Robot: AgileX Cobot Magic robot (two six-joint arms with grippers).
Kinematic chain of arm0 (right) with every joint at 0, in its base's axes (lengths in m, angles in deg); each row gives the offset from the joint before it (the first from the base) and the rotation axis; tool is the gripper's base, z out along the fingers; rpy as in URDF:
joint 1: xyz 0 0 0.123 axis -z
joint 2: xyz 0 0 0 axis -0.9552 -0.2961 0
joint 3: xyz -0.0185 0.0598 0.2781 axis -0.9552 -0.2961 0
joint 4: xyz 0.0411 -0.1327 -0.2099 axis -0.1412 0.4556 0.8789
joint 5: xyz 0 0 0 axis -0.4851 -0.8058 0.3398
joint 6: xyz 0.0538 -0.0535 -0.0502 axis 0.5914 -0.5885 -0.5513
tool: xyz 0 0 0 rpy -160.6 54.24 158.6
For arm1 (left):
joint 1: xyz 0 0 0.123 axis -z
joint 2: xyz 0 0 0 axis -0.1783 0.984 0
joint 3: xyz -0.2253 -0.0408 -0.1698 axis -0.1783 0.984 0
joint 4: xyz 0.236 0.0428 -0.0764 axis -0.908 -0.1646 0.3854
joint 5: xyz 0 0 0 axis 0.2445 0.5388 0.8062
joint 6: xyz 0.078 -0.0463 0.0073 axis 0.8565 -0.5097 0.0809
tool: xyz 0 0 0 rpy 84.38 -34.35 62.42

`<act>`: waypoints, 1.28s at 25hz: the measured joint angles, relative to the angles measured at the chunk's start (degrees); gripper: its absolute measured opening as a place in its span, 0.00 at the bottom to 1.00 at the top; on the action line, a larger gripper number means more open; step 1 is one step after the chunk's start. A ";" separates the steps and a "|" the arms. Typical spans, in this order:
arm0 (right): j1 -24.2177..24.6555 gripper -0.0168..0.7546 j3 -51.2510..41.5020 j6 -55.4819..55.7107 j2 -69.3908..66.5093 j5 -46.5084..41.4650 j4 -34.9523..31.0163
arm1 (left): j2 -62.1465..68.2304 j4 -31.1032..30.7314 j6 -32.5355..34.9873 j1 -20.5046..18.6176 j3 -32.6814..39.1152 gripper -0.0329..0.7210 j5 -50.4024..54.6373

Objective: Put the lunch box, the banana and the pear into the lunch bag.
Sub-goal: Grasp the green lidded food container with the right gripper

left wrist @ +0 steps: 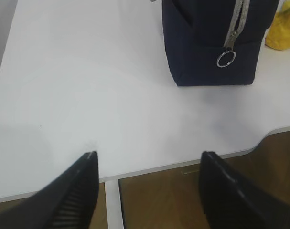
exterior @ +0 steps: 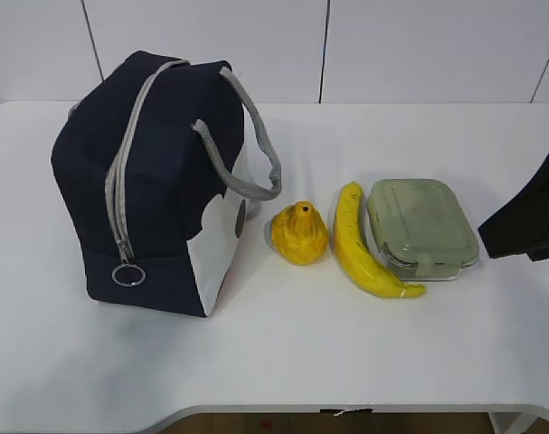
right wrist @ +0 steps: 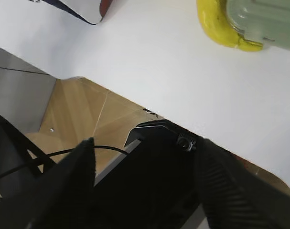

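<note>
The navy lunch bag [exterior: 152, 194] stands on the left of the white table [exterior: 283, 344], its grey zipper closed and the ring pull [exterior: 128, 275] hanging low. The pear [exterior: 299, 233], the banana [exterior: 363, 246] and the green-lidded lunch box [exterior: 421, 226] lie in a row to its right. My left gripper [left wrist: 148, 157] is open and empty over the table's front edge; the bag [left wrist: 211, 43] is far ahead of it. My right gripper [right wrist: 145, 143] is open and empty, off the table's front edge, with the banana [right wrist: 216, 26] and the lunch box [right wrist: 264, 16] ahead. In the exterior view only a dark part of the right arm [exterior: 532, 221] shows.
The bag's grey rope handles [exterior: 256, 145] droop toward the pear. A white wall stands behind the table. In the right wrist view a dark stand with a small camera [right wrist: 184, 141] and a wooden floor [right wrist: 82, 112] lie below the table edge.
</note>
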 joint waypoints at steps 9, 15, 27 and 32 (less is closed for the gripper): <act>12.35 0.69 0.00 -8.51 -3.50 -0.21 -10.30 | 0.00 -1.19 0.00 0.00 0.00 0.67 0.00; 16.90 0.69 0.39 -10.35 -8.42 -0.10 -14.14 | 0.00 -1.33 0.00 0.00 0.00 0.64 0.00; 16.99 0.69 4.63 -10.02 -20.35 0.49 -14.14 | 0.00 -1.45 0.00 0.00 0.00 0.62 0.00; 16.99 0.69 4.63 -10.02 -20.35 0.49 -13.82 | 0.00 -1.45 0.00 0.00 0.00 0.62 0.00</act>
